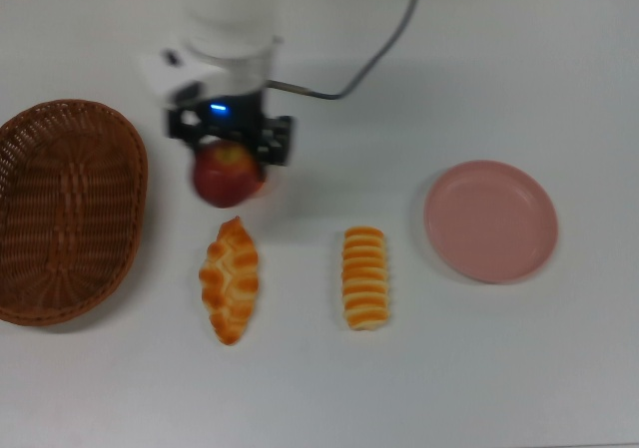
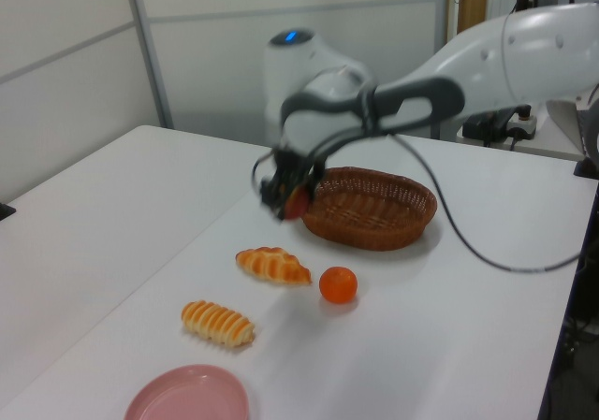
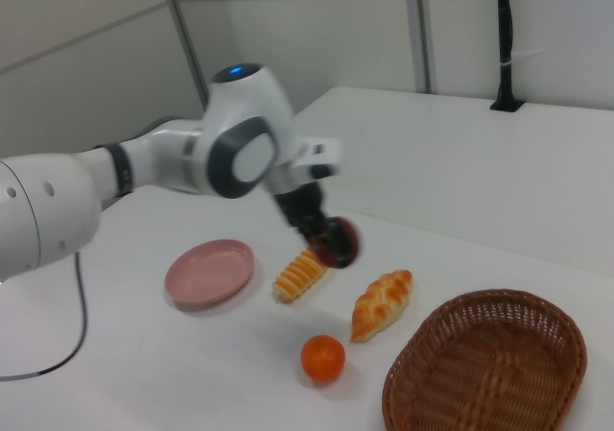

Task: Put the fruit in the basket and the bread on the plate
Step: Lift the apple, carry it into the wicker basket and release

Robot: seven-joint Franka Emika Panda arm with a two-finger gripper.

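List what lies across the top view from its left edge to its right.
Basket → apple held in the pincer → ridged roll → plate. The braided pastry sits below the apple, so its place in the order is unclear.

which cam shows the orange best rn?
Left view: the orange sits unobstructed on the table beside the braided pastry. Right view also shows it clearly, near the basket. In the top view it is hidden beneath the end effector and the apple.

Bright even light; arm (image 1: 230, 19) motion-blurred; soft shadows.
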